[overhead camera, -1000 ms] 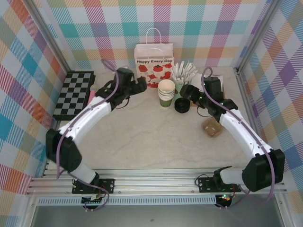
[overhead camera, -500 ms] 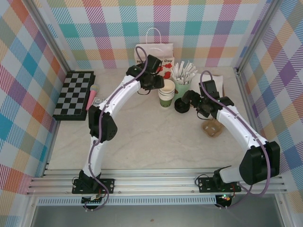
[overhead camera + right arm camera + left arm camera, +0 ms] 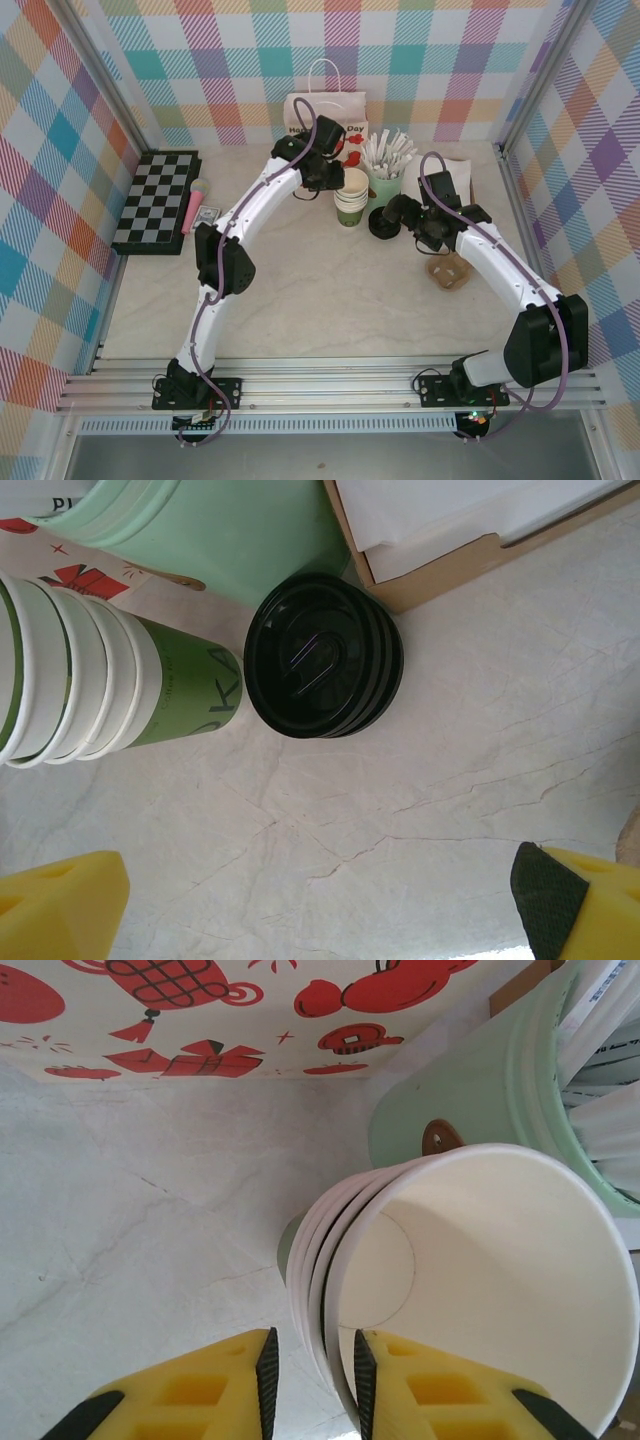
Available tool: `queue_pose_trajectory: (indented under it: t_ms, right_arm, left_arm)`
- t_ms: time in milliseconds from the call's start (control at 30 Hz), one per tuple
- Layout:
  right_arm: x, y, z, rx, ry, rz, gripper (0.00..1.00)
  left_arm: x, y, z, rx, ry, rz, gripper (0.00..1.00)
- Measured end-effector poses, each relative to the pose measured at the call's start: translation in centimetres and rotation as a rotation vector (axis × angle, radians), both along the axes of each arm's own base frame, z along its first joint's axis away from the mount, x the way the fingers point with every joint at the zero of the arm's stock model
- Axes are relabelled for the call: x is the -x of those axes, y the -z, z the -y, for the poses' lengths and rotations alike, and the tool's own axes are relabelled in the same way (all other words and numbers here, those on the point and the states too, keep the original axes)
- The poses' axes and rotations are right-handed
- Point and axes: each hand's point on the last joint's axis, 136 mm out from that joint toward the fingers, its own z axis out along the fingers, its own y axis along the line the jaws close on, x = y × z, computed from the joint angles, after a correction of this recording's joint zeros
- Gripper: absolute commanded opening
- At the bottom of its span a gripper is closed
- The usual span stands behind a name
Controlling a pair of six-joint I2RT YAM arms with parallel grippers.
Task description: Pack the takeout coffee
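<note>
Sup: Where was the takeout coffee at that moment?

Op: On the top cam I saw a stack of black coffee (image 3: 383,222) lids lying on the marble table (image 3: 320,300), not in the bag. It was just beside the stacked green cups (image 3: 351,196), on their right, and in front of the mint cup (image 3: 385,187) w/ the white wrapped sticks (image 3: 388,152). On the right wrist cam the stack of lids was almost touching the mint cup and was near a corner of the cardboard box (image 3: 470,560).

Sup: And the right gripper?

Op: The right gripper (image 3: 397,213) hovered just to the right of the lids. Its yellow fingers (image 3: 60,905) were spread wide w/ nothing btw. them, and they did not touch the lids.

Sup: The left one?

Op: The left gripper (image 3: 312,1380) was at the stacked green cups, not at the lids. One yellow finger (image 3: 200,1395) was outside the rims and the other seemed to be inside the top cup. The rims were btw. the pads and the gap was very narrow. Whether it really squeezed them, I could not tell from the pics.

Sup: The bag?

Op: The white paper bag (image 3: 325,125) stood upright behind the cups at the back wall, w/ red prints on the front. A chessboard (image 3: 155,200) lay well apart on the left side.
</note>
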Motion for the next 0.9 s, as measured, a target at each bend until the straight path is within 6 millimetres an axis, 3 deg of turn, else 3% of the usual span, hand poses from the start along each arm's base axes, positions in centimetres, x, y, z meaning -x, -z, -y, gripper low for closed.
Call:
queue_pose_trajectory:
  t_ms: [400,900]
  right_arm:
    - [0.1,0.2,0.0,0.003,-0.002,-0.004,1.0]
    - [0.3,0.5,0.4,0.018,-0.011,-0.012,1.0]
  left_arm:
    - [0.2,0.1,0.5,0.003,0.035,-0.011,0.0]
    - [0.0,-2.0,1.3,0.051,0.05,0.028,0.0]
